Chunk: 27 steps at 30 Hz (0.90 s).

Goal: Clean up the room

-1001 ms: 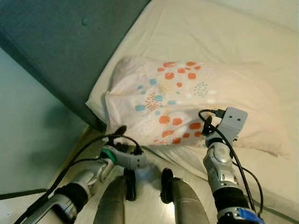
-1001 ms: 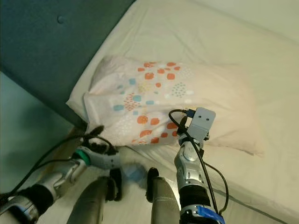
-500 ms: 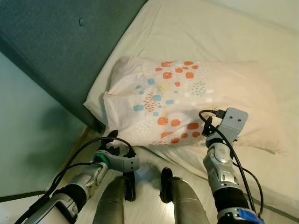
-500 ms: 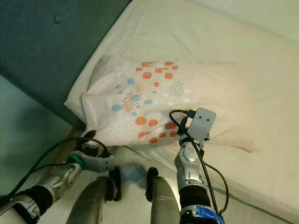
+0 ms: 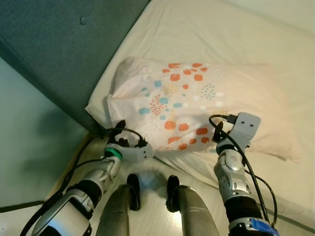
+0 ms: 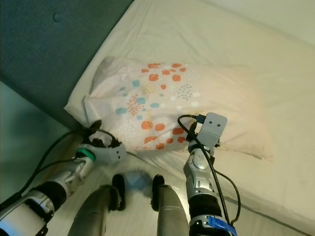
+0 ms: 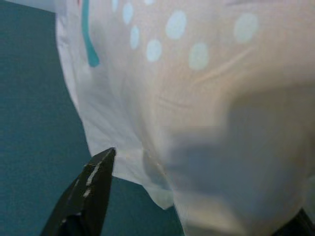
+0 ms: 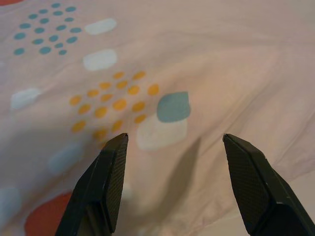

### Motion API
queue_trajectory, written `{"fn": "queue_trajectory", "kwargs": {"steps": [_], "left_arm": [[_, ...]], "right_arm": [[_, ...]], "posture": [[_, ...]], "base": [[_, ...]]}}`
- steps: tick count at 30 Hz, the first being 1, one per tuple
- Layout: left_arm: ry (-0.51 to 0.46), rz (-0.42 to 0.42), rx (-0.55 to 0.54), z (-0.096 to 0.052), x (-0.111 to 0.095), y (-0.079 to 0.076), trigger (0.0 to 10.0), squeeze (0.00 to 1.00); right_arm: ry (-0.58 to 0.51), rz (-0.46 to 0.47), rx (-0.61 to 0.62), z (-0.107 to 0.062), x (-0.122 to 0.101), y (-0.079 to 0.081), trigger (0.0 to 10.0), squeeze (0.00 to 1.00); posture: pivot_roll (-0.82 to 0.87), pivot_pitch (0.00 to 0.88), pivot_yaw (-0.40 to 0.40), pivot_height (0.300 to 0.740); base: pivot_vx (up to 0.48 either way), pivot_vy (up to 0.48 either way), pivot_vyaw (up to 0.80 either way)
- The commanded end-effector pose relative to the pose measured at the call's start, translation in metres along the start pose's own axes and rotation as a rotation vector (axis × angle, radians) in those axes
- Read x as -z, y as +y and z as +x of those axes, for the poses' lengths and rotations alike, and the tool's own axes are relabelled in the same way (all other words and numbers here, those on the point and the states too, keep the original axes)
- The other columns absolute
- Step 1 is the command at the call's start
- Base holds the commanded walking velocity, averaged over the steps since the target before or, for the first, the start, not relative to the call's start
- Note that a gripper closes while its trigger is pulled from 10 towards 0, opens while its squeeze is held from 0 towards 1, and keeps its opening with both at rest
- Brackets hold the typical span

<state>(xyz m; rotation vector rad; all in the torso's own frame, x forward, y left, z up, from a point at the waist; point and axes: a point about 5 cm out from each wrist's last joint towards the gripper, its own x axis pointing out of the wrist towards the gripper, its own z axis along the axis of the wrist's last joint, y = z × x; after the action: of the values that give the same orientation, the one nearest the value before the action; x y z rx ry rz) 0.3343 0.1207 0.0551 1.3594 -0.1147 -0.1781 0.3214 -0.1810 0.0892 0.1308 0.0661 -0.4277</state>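
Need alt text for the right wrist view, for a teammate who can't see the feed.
The right gripper hangs open just above a white pillow, its two black fingers spread wide and not touching the cloth. The pillow is printed with teal, orange and pale blue dots and blobs, and the fingers cast a soft shadow on it.

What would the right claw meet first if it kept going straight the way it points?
Most likely the pillow: the right claw is open and aimed at its patterned cover, with nothing between, though the gap is hard to judge.
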Motion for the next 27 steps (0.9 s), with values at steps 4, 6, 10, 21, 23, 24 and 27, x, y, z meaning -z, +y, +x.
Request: {"fn": "queue_trajectory", "kwargs": {"steps": [4, 6, 10, 21, 23, 24, 27], "left_arm": [[0.016, -0.009, 0.022, -0.005, 0.004, -0.007, 0.0, 0.0], [0.012, -0.011, 0.018, -0.004, 0.005, -0.005, 0.0, 0.0], [0.006, -0.014, 0.013, -0.004, 0.006, -0.004, 0.0, 0.0], [-0.14, -0.082, -0.058, 0.005, -0.006, 0.019, 0.0, 0.0], [-0.18, -0.098, -0.089, 0.008, -0.011, 0.028, 0.0, 0.0], [-0.189, -0.102, -0.096, 0.009, -0.012, 0.031, 0.0, 0.0], [-0.236, -0.13, -0.113, 0.011, -0.019, 0.039, 0.0, 0.0]], "right_arm": [[0.037, 0.004, 0.017, -0.004, 0.01, -0.005, 10.0, 0.0], [0.036, 0.007, 0.016, -0.004, 0.009, -0.004, 10.0, 0.0], [0.035, 0.009, 0.017, -0.003, 0.009, -0.004, 10.0, 0.0], [0.014, 0.061, 0.032, -0.003, 0.001, -0.003, 10.0, 0.0], [-0.002, 0.091, 0.012, -0.004, -0.005, 0.003, 10.0, 0.0], [-0.011, 0.101, 0.003, -0.004, -0.008, 0.006, 10.0, 0.0], [-0.069, 0.13, -0.037, -0.003, -0.026, 0.015, 10.0, 0.0]], "posture": [[-0.08, 0.36, 0.033, 0.74], [-0.08, 0.36, 0.035, 0.74], [-0.08, 0.358, 0.04, 0.74], [-0.04, 0.334, 0.073, 0.74], [-0.03, 0.332, 0.073, 0.74], [-0.03, 0.329, 0.072, 0.74], [-0.02, 0.321, 0.073, 0.74]], "base": [[0.0, 0.0, 0.0], [0.0, 0.0, 0.0], [0.0, 0.0, 0.0], [0.0, 0.0, 0.0], [0.0, 0.0, 0.0], [0.0, 0.0, 0.0], [0.0, 0.0, 0.0]]}}
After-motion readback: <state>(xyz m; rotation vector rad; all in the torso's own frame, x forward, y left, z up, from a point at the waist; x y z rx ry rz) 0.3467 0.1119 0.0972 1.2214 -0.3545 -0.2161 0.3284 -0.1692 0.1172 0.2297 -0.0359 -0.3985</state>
